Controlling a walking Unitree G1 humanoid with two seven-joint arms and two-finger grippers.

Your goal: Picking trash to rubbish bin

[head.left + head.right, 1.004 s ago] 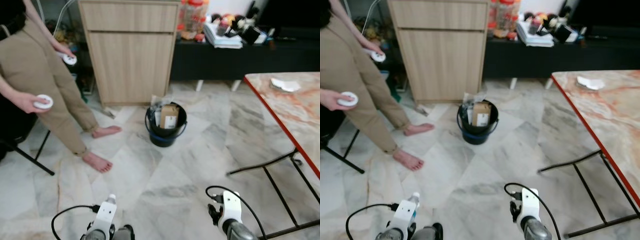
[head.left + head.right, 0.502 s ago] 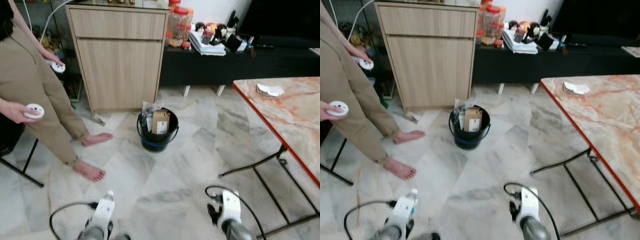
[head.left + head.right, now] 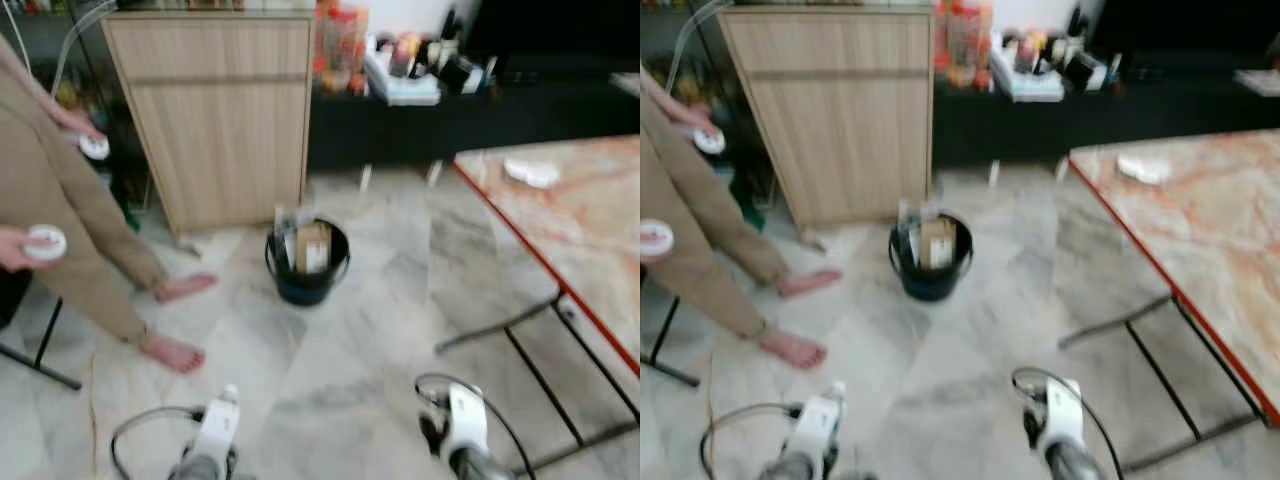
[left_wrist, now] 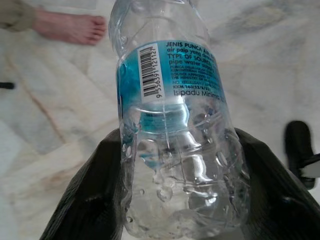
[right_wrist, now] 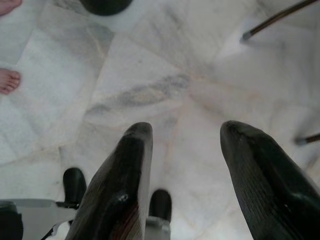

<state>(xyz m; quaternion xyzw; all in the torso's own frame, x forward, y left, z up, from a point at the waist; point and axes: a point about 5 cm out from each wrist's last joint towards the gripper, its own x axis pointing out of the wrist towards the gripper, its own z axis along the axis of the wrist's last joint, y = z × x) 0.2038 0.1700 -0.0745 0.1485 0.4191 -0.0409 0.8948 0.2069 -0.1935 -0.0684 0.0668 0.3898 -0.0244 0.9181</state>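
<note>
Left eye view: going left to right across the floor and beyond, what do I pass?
Person's leg → wooden cabinet → rubbish bin → black low shelf → marble table.

The right gripper [image 5: 182, 150] is seen spread open above the marble floor [image 5: 165, 75], with a bare foot [image 5: 7, 80] at nine o'clock.

A barefoot person [image 3: 70, 235] in tan trousers stands on the marble floor [image 3: 380, 330] beside a wooden cabinet [image 3: 215, 110]. A marble-topped table [image 3: 580, 230] carries what looks like crumpled paper [image 3: 530, 172]. Clutter [image 3: 400, 65] crowds the dark shelf.
</note>
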